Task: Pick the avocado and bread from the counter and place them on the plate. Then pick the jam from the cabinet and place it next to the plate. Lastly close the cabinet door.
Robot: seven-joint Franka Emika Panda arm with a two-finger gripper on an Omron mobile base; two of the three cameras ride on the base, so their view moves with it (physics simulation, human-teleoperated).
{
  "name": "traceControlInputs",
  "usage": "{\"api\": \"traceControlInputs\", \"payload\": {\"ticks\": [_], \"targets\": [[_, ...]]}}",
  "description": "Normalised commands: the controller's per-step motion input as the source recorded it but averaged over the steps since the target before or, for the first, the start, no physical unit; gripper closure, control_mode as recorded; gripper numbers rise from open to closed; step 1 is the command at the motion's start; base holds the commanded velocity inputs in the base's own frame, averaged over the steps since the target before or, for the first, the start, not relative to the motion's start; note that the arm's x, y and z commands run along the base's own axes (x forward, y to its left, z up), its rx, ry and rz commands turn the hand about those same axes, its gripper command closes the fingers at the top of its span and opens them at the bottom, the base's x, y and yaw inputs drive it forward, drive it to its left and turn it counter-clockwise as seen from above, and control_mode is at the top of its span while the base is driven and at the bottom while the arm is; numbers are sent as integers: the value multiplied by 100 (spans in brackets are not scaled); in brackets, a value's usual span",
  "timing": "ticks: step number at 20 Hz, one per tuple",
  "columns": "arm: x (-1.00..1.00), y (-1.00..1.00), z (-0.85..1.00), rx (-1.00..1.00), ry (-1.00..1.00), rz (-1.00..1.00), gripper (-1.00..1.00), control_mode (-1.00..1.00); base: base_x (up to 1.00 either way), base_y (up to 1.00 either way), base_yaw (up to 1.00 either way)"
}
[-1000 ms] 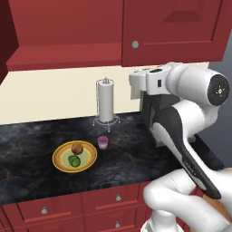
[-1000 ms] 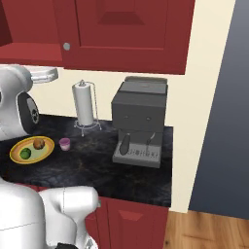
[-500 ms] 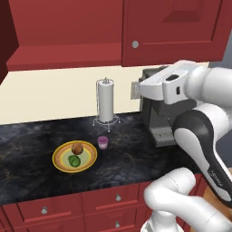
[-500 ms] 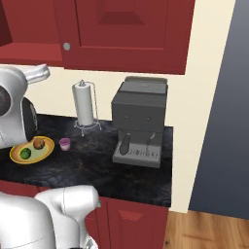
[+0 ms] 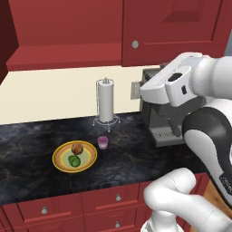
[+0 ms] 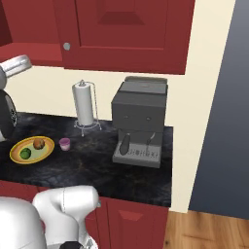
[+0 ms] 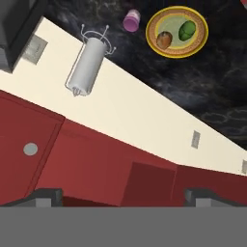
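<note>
Over the last second the white arm shifted its wrist only slightly, staying beside the grey coffee machine (image 5: 158,122) and just under the dark red panelled wall cabinet (image 5: 136,27); nothing on the black marble-look counter (image 5: 27,149) moved. Going left to right from the round yellow-rimmed plate (image 5: 58,157) as landmark: the bright green avocado (image 5: 74,160) and the brown-orange bread roll (image 5: 77,148) both lay on the plate, touching or nearly so; the small jar of pink-purple jam (image 5: 103,142) stood just right of the plate rim, apart from it; behind the jam stood the tall white paper-towel roll on its wire stand (image 5: 105,100); well right of the plate sat the coffee machine. The hand view showed the gripper (image 7: 123,197) with its finger tips (image 7: 46,195) spread wide and nothing between them, facing the cabinet's red panel with its round silver knob (image 7: 30,149). My read: both placing steps and the jam step looked done, and only the door closing was left; whether a door hung ajar I could not tell.
</note>
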Motion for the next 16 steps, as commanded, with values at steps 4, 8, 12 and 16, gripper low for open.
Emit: {"api": "traceControlInputs", "payload": {"ticks": [4,8,12,16], "targets": [[-42,0,6,-11,0,0,-100,-100,0,0,0],[-61,0,1,-10,0,1,-100,-100,0,0,0],[-69,0,5,-10,-2,7,-100,-100,0,0,0],[-62,0,10,-16,-13,11,-100,-100,0,0,0]]}}
